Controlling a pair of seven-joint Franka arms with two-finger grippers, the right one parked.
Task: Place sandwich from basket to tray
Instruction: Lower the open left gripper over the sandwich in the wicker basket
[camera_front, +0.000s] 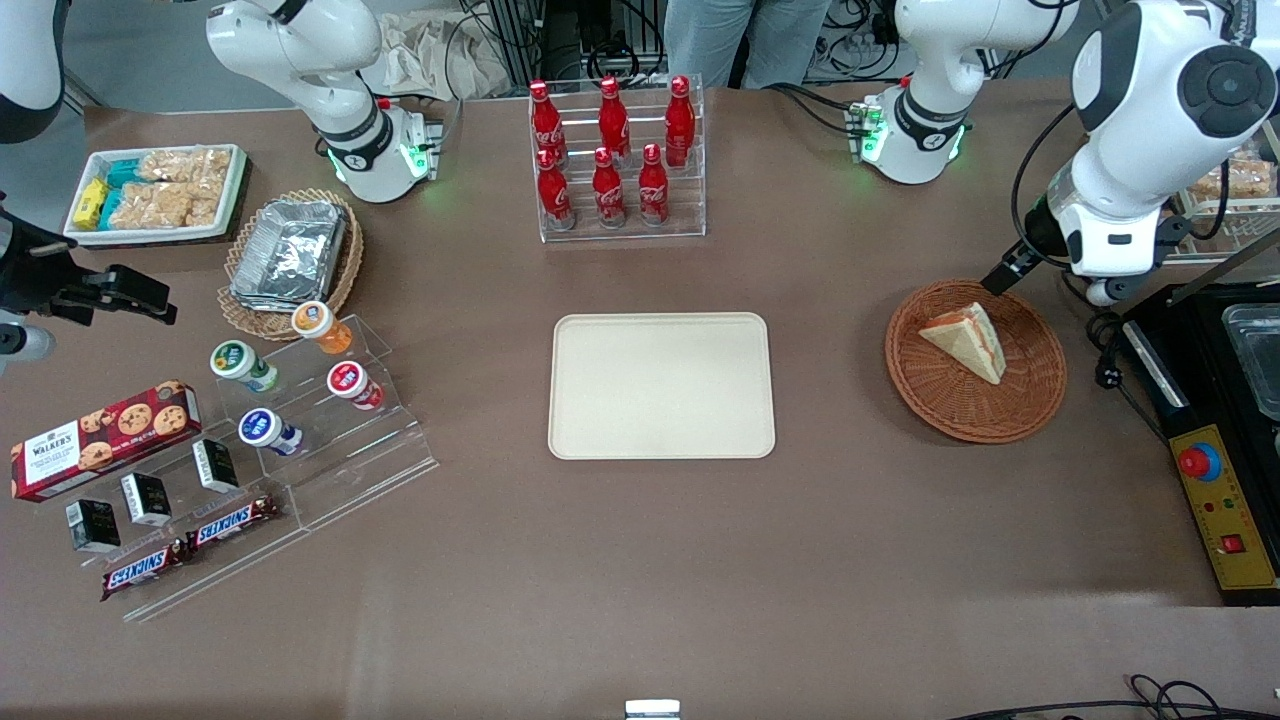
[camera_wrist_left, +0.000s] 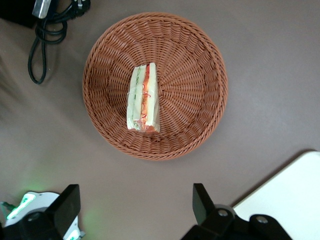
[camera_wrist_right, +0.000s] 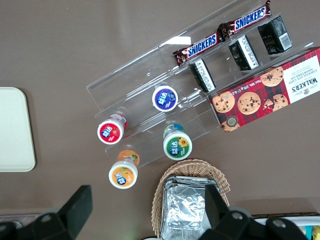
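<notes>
From where I sat, the table (camera_front: 640, 560) was the biggest thing to reckon with: a broad brown top with open room between my gripper (camera_wrist_left: 135, 207) and the tray (camera_front: 661, 385). The tray lay bare and flat, off toward the parked arm's end from the gripper, with only a low rim to clear. One pale corner of it (camera_wrist_left: 292, 192) showed just beside a finger in the wrist view.

The basket (camera_front: 1030, 400) sat below the gripper and slightly ahead of it. It was shallow, and I judged its woven wall low enough that a short lift would carry anything over it. A black cable (camera_wrist_left: 42, 55) lay coiled on the table just outside the basket's rim, away from the tray, so the path to the tray looked free of it.

The sandwich (camera_wrist_left: 144, 99) lay in the middle of the basket, standing on one crust face with its cut edge and red and green filling turned up toward the wrist camera. I took it for light, soft and easily crushed. The filling could squeeze out or the slices slide apart under a hard pinch. My judgement was to take it across the two bread faces, near the middle of the wedge, with a gentle close.

The gripper hung above the table, released, its two fingers (camera_wrist_left: 202, 202) spread wide and holding nothing. It had not yet come over the sandwich.
</notes>
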